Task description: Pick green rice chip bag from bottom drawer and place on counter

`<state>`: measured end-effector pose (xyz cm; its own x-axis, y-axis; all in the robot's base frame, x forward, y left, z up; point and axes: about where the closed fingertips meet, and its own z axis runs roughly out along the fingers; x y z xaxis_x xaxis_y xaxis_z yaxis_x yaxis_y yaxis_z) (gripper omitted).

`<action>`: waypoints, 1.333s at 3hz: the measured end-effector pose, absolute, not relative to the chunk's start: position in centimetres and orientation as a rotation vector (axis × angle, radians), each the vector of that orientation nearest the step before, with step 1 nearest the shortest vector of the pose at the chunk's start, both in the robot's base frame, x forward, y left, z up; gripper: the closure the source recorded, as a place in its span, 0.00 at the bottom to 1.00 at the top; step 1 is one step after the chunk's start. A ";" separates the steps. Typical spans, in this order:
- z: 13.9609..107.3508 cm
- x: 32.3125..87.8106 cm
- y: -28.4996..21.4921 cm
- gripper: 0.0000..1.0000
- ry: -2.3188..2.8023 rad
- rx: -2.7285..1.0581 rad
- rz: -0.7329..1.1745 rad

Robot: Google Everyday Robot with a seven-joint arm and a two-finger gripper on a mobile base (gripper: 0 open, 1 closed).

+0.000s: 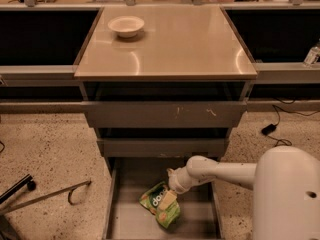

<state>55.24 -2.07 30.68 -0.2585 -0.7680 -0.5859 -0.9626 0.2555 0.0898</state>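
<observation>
Speckled terrazzo floor surrounds a grey drawer cabinet whose glossy beige counter carries only a pale bowl near its back left corner, so most of the top looks free as a landing spot. Under it, two upper drawers show flat fronts, and the bottom drawer is pulled out toward the camera, leaving its floor reachable from above. The green rice chip bag lies flat on that floor, near its centre. Its long axis seems to run diagonally from upper left to lower right, with the dark logo at the upper-left end. The white arm reaches in from the right and bends down, probably to clear the drawer front above. The gripper sits right on the bag's middle; it is spread, not pinching the bag. I judge the grasp is still to come and the lift to the counter not yet begun
</observation>
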 end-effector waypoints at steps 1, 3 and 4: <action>26.2 56.6 -3.4 0.00 2.171 -1.490 0.696; 22.9 56.0 -3.4 0.00 2.203 -1.457 0.747; 18.3 55.3 -3.6 0.00 2.250 -1.431 0.814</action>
